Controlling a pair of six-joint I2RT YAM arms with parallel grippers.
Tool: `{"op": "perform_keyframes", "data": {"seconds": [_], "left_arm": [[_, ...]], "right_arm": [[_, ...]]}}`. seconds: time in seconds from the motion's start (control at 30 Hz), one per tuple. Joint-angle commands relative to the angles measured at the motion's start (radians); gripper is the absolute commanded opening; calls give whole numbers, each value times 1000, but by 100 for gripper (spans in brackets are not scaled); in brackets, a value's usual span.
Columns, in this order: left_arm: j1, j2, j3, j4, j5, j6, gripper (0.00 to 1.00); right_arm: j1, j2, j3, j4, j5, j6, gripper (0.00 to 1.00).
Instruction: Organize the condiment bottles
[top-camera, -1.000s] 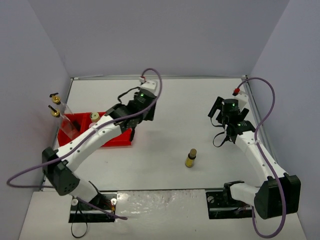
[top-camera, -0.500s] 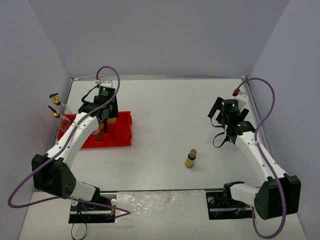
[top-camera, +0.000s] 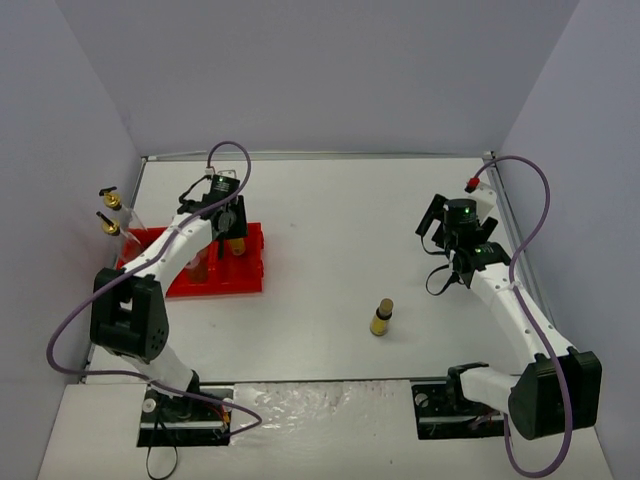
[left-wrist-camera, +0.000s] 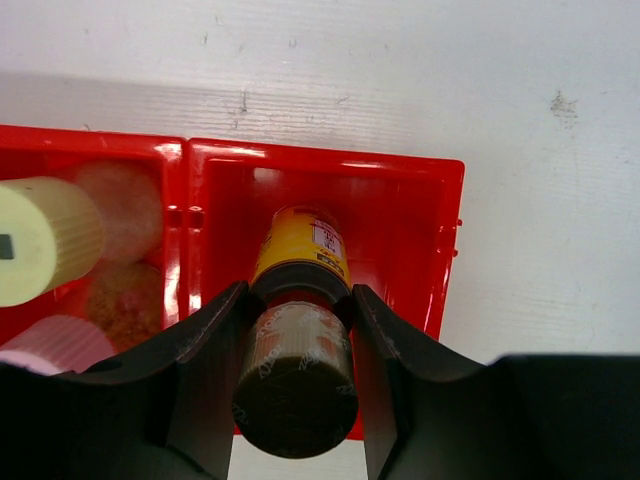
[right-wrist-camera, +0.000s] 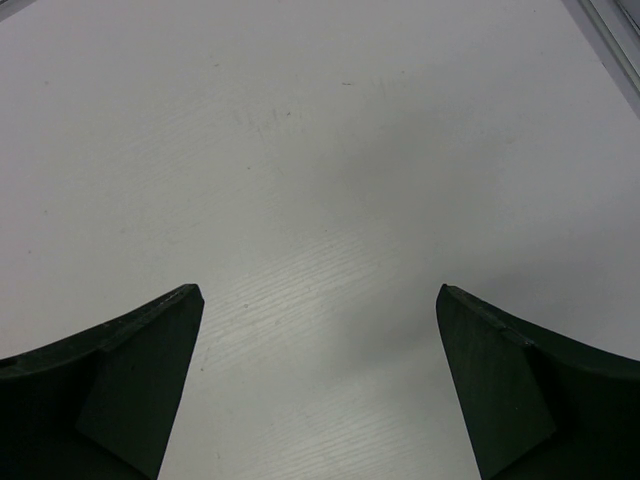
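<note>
A small bottle (left-wrist-camera: 297, 262) sits in the left tool (left-wrist-camera: 297, 340), over the tray's (left-wrist-camera: 412, 230) end compartment. Capped bottles (left-wrist-camera: 45, 240) stand left of the tool, and another bottle (top-camera: 381, 316) stands well apart on the tabletop (top-camera: 330, 210).

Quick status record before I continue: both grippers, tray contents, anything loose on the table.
left gripper: shut on tiny brown-capped bottle, over end compartment of red tray
right gripper: open, empty, above bare table
neighbouring compartment: two beige bottles, yellow cap and pink cap
loose: second tiny bottle, upright on table, outside tray
tall glass bottles: two, at tray's left end
</note>
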Motion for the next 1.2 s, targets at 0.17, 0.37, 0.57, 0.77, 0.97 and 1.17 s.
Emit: {"op": "perform_keyframes", "data": {"seconds": [0.17, 0.37, 0.57, 0.77, 0.97, 1.17], "left_arm": [[9, 67, 110, 113, 30, -20, 0], [11, 82, 120, 103, 31, -19, 7], [11, 74, 118, 81, 28, -21, 55], [11, 46, 115, 67, 22, -12, 75], [-11, -19, 130, -14, 1, -4, 75], [-141, -149, 128, -161, -108, 9, 75]], "right_arm": [[-3, -7, 16, 46, 9, 3, 100], [-5, -9, 14, 46, 9, 0, 100], [-5, -9, 16, 46, 9, 0, 100], [-5, -7, 22, 46, 7, -1, 100], [-5, -4, 30, 46, 9, -4, 100], [-5, 9, 36, 47, 9, 0, 100]]}}
